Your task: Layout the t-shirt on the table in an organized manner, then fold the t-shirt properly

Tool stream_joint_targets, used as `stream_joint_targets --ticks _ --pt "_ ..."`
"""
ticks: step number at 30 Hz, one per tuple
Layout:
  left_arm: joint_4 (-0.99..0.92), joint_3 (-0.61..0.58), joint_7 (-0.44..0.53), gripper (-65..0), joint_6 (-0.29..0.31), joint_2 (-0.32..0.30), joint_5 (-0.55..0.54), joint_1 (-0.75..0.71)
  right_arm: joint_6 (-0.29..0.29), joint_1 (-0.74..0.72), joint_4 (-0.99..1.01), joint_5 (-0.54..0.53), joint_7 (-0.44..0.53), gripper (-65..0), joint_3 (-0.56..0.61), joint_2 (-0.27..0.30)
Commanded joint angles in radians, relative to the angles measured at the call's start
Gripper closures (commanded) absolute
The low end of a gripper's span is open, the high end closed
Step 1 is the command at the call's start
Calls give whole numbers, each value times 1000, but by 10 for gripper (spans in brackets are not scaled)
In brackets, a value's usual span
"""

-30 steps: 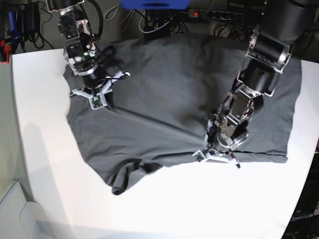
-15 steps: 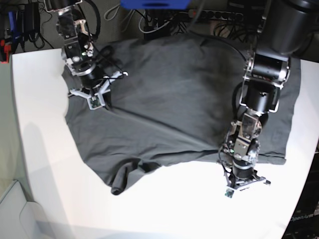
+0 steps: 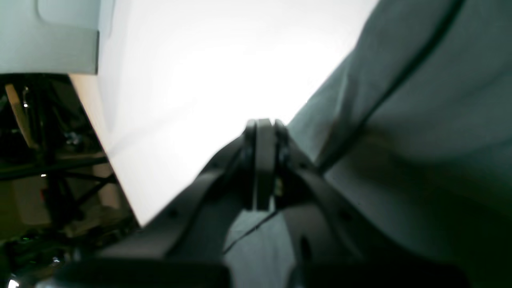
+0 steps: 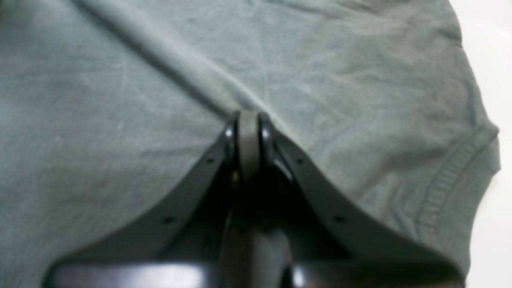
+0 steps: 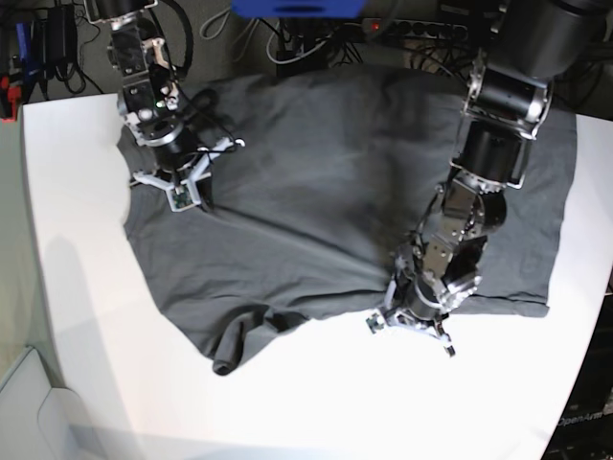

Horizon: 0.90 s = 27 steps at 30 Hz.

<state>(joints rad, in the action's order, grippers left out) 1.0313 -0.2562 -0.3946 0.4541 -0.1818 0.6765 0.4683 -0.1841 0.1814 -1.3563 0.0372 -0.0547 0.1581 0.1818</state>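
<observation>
The dark grey t-shirt lies spread over the far half of the white table, with one sleeve bunched at the near left. My right gripper stands on the shirt's left shoulder area. In the right wrist view it is shut, its tips pressed on the cloth where a diagonal crease ends. My left gripper sits at the shirt's near hem. Seen from the left wrist, it is shut, with bare table ahead and the shirt to its right.
A power strip and cables and a blue object lie behind the table's far edge. A pale grey bin corner stands off the near left. The table's rounded right edge drops to dark framework.
The left gripper went out over the bare table beyond the hem half a second ago and has come back to the hem. The right gripper has barely shifted.
</observation>
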Motion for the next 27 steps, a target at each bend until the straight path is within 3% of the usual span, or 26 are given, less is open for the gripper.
stream_joint_targets --ticks 1,7,13,21,23,27 --pt "28 5 13 -2 18 -2 9 28 5 11 10 17 -90 0 -2 8" --pt "97 -2 10 -2 107 -23 15 -23 5 11 10 17 -90 0 -2 9" --pt "63 -114 -14 -3 97 -83 15 -29 5 10 10 17 -90 0 -4 9" --pt "-196 -108 -48 -3 91 -34 4 74 5 10 10 17 -90 0 -2 9" --pt "-268 -108 -36 -3 31 -26 2 102 5 11 10 17 -90 0 -2 11" --pt "-405 -108 121 -3 -203 3 2 148 5 11 10 17 -92 0 -2 11"
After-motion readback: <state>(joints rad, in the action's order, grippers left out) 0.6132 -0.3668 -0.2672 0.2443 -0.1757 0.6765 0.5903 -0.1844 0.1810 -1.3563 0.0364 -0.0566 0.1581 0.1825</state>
